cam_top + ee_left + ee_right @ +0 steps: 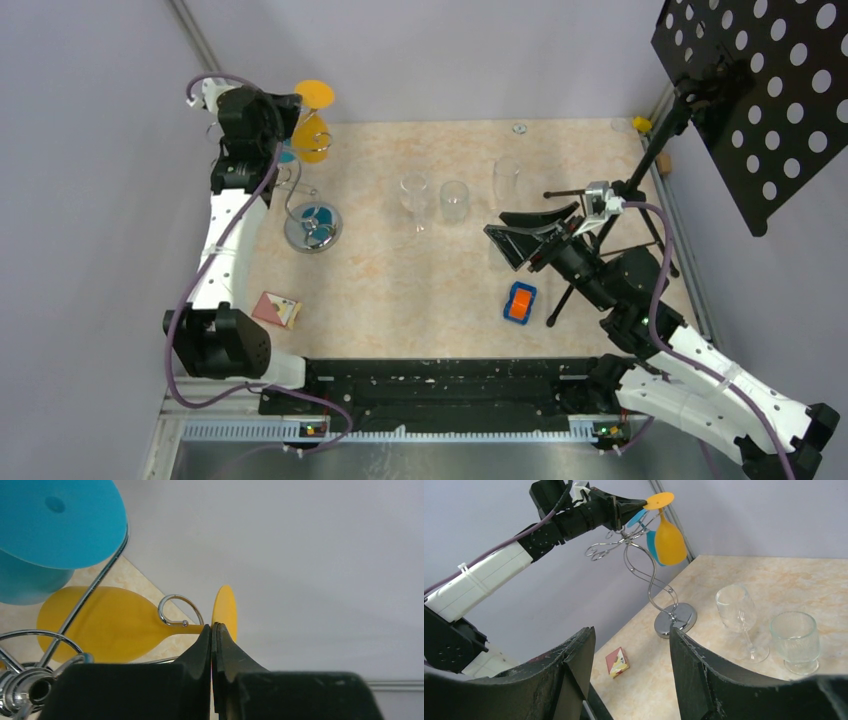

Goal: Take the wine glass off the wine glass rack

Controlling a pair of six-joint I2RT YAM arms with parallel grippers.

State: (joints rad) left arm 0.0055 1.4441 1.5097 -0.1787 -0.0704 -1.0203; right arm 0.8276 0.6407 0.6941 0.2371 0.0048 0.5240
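The silver wire wine glass rack [313,228] stands at the table's back left, with its chrome base and wavy stem showing in the right wrist view [675,620]. A yellow wine glass [312,140] hangs upside down from one of its curled arms, foot up. A teal glass [55,525] hangs beside it. My left gripper [214,626] is shut on the yellow glass's stem [192,628] just below the foot, next to the rack's curled hook. My right gripper [631,630] is open and empty, over mid-table right [505,238].
A clear wine glass [415,195], a clear tumbler [454,200] and a taller clear glass [507,178] stand mid-table. An orange and blue toy [519,302] and a small box [277,309] lie nearer. A black tripod stand with a perforated board [760,90] is at right.
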